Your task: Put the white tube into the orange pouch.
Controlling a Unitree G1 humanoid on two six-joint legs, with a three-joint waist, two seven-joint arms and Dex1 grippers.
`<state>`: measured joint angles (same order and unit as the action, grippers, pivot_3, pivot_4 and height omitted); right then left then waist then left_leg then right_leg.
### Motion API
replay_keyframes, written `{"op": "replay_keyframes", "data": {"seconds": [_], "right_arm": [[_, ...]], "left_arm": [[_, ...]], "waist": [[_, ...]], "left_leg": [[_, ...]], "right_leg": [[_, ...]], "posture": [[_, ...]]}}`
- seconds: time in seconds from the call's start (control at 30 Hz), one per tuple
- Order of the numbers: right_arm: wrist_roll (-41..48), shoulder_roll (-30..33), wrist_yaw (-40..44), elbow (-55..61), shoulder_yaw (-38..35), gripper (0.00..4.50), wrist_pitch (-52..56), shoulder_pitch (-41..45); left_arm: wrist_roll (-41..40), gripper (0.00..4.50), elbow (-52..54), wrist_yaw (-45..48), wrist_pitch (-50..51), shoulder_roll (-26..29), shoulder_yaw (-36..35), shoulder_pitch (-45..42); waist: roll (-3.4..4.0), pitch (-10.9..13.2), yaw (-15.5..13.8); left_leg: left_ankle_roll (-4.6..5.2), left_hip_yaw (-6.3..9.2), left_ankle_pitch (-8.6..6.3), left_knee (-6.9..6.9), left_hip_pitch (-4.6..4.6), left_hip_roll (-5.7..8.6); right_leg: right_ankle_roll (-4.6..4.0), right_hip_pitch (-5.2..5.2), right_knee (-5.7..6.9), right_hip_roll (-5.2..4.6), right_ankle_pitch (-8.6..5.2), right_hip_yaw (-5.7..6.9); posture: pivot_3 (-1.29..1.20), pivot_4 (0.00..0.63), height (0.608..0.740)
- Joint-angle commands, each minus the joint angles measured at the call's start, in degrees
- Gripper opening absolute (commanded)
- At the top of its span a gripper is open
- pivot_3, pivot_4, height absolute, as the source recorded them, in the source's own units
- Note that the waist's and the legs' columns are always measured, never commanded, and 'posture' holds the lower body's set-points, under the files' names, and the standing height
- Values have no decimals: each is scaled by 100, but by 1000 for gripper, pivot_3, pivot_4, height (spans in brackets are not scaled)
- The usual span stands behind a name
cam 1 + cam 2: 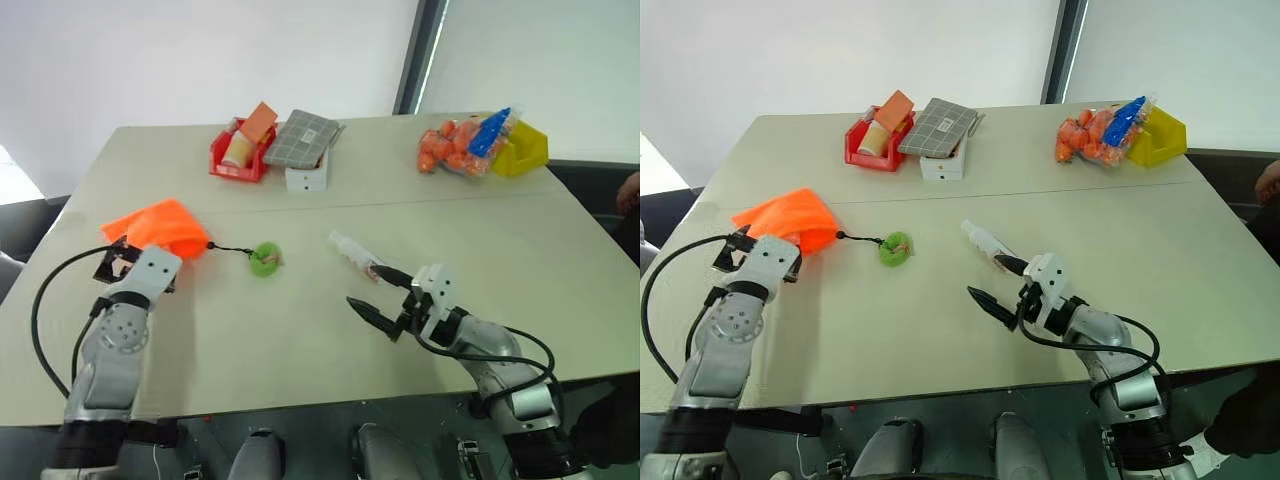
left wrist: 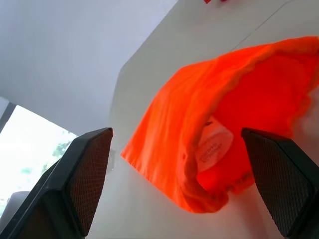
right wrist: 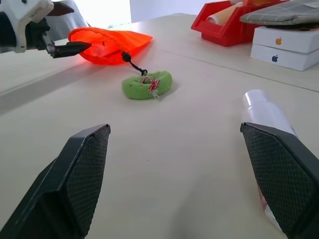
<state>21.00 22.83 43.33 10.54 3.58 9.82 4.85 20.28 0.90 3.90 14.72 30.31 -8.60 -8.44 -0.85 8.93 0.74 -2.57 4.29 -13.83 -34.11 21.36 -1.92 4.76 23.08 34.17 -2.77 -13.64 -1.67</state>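
Slim white plastic tube (image 1: 354,252) lies flat on pale tabletop (image 1: 300,340), near middle, untouched. Right gripper (image 1: 382,302) hovers just beside tube's near end, black fingers spread wide, one finger tip close to tube; looks lined up for side pinch.

Bright orange soft fabric pouch (image 1: 158,227) lies crumpled at left, mouth facing left gripper (image 2: 174,184). Left gripper fingers wide apart, holding nothing, straddling pouch mouth, probably to hold it open. Thin black cord with round green tag (image 1: 265,259) trails from pouch toward tube.
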Motion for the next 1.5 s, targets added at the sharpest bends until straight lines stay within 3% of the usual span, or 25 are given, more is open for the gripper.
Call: {"op": "replay_keyframes", "data": {"seconds": [0.03,0.13,0.33,0.5,0.73,1.0,1.2,1.5], "right_arm": [[20,-15,-92,278,-55,4447,29,116],[14,-3,-161,330,-82,4500,59,144],[45,79,-276,439,-194,4500,158,146],[11,164,-471,338,-461,4500,182,214],[2,446,-661,-240,-888,4500,520,578],[-26,206,-517,-991,-559,4500,948,1121],[-416,-64,-532,-1997,-213,4500,799,1657],[-543,-248,-367,-2706,-224,4500,413,1914]], "left_arm": [[-30,4159,-412,-11,-12,142,-37,-406],[-110,3121,-709,66,-93,187,2,-567],[-329,18,-857,215,-227,210,-42,-653],[-734,18,-462,538,-258,83,-102,-419],[-1851,18,1067,1343,411,-415,-146,264],[-2177,18,2660,1771,1412,-762,815,709],[-2517,18,3309,2032,2030,-774,1119,770],[-2947,18,3119,2445,1884,-173,95,1282]], "waist": [[0,0,0],[0,0,9],[-2,-1,5],[-2,-1,3],[-7,-4,7],[-5,-3,13],[-3,-2,27],[-1,-1,39]], "left_leg": [[0,0,0,1,0,0],[0,1,1,1,-1,0],[0,0,1,1,-1,-1],[-1,0,1,0,-1,-1],[-1,-2,2,-2,-1,-1],[0,-1,2,-8,-3,-1],[1,1,3,-9,-5,-1],[1,2,3,-7,-5,-2]], "right_leg": [[1,0,2,1,1,0],[1,1,3,2,1,1],[1,0,5,2,2,1],[-6,-1,5,1,6,1],[-21,-2,4,-1,15,0],[-19,-7,7,2,12,-1],[-20,-8,7,7,13,-1],[-23,-6,8,8,14,-2]], "posture": [[0,150,740],[0,150,740],[0,150,740],[0,150,740],[0,150,740],[0,150,740],[0,150,740],[0,150,740]]}}
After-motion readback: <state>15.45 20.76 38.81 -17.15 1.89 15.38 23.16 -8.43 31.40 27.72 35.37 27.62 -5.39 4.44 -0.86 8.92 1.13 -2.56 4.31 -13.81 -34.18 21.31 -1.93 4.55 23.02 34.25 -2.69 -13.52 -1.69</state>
